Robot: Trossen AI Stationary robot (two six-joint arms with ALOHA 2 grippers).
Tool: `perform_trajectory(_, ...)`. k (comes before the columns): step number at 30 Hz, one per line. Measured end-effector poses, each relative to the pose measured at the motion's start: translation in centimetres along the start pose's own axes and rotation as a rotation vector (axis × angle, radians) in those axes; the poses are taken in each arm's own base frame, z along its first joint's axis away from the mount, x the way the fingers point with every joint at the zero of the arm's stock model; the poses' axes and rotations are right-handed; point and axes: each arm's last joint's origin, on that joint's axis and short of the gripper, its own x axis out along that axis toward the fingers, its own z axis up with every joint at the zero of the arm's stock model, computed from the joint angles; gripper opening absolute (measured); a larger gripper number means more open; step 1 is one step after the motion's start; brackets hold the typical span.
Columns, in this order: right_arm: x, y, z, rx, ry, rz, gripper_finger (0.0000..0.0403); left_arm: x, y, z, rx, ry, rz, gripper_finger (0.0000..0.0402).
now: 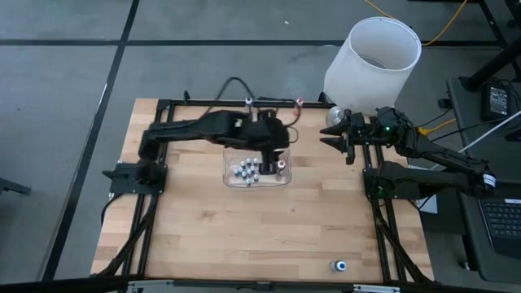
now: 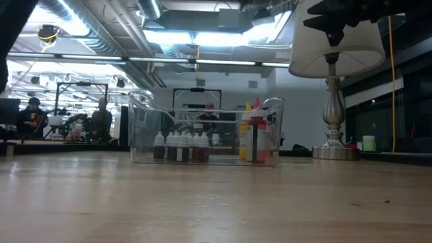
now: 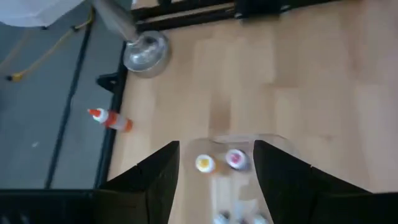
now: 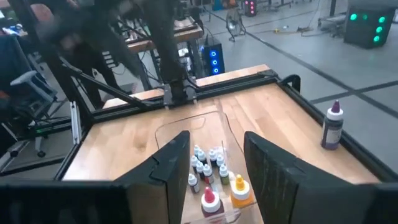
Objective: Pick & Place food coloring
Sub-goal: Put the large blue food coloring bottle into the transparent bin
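Note:
A clear plastic container stands on the middle of the wooden table. In it, several tiny food coloring bottles with pale caps stand upright on its floor, beside a taller yellow-orange bottle and a red one. My left gripper hangs open above the container's far right part, pointing slantwise down, with nothing between its fingers. My right gripper waits open at the table's right side, raised and pointing toward the container.
A lamp with a white shade stands at the far right corner on its metal base. An orange bottle stands by the far rail, a purple one stands near it. A small bottle lies alone near the front right.

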Motion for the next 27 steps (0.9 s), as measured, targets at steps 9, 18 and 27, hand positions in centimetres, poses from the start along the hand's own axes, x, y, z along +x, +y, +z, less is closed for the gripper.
perform_trajectory(9,0.2,-0.2,-0.7,-0.011,0.067,-0.009,0.0153,-5.8,-2.3,1.9,0.056,-0.309,-0.153,0.02)
perform_trajectory(18,2.1,1.4,-1.3,0.352,0.188,0.248,0.0153,-8.1,-6.5,2.0,0.156,-0.366,-0.204,0.02)
perform_trajectory(27,7.4,7.7,-4.7,0.324,0.367,0.378,0.0153,-9.4,-9.2,-1.1,0.196,-0.114,-0.048,0.02)
